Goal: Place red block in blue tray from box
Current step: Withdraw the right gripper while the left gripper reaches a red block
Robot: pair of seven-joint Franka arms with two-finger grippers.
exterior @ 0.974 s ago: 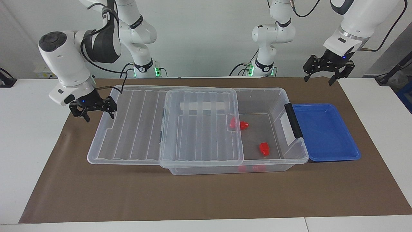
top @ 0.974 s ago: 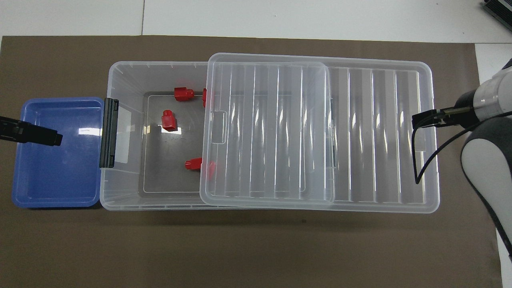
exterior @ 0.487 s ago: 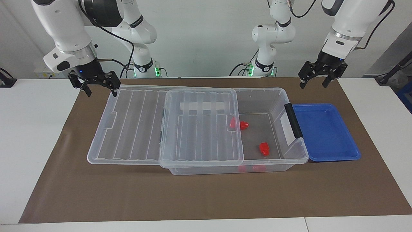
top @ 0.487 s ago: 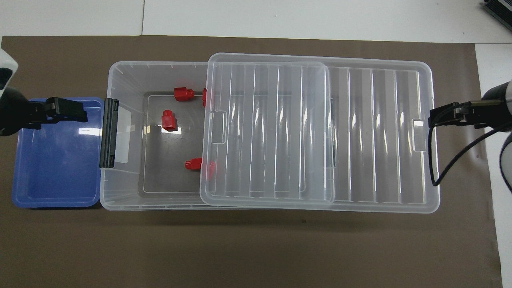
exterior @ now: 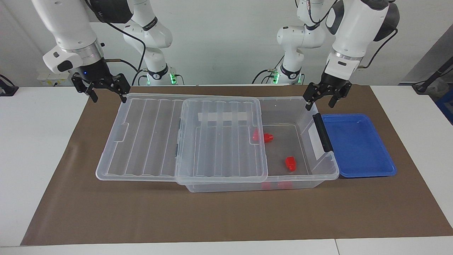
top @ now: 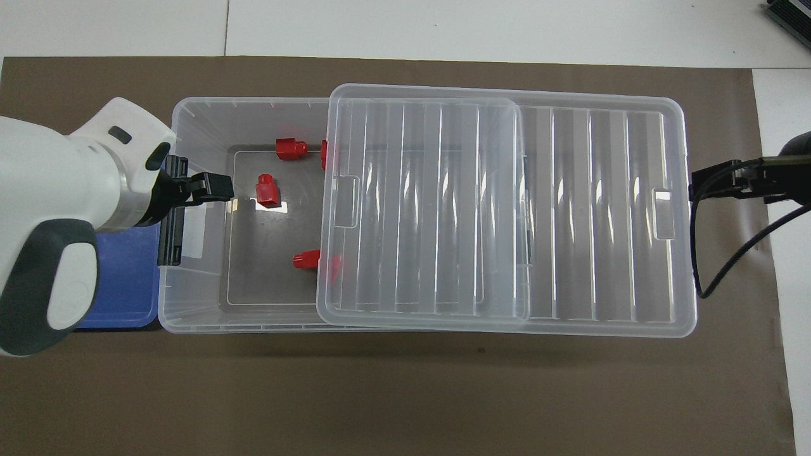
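A brown mat [exterior: 226,216] covers the white table [exterior: 32,141] before a pale wall. On the mat lies the box [exterior: 320,170], a large clear plastic storage bin, with its ribbed clear lid [exterior: 141,141] slid toward the right arm's end, leaving the other end uncovered. The blue tray [exterior: 357,145], shallow, rimmed plastic, touches the box's black end clip [exterior: 322,132]. The left gripper [exterior: 325,96] hangs with fingers spread, holding nothing, over the box's uncovered end; the right gripper [exterior: 104,88], likewise spread and holding nothing, hangs just beyond the box's lidded end. The red block [exterior: 290,163], small and stubby, lies on the box floor, with three other red pieces [exterior: 268,137] near it.
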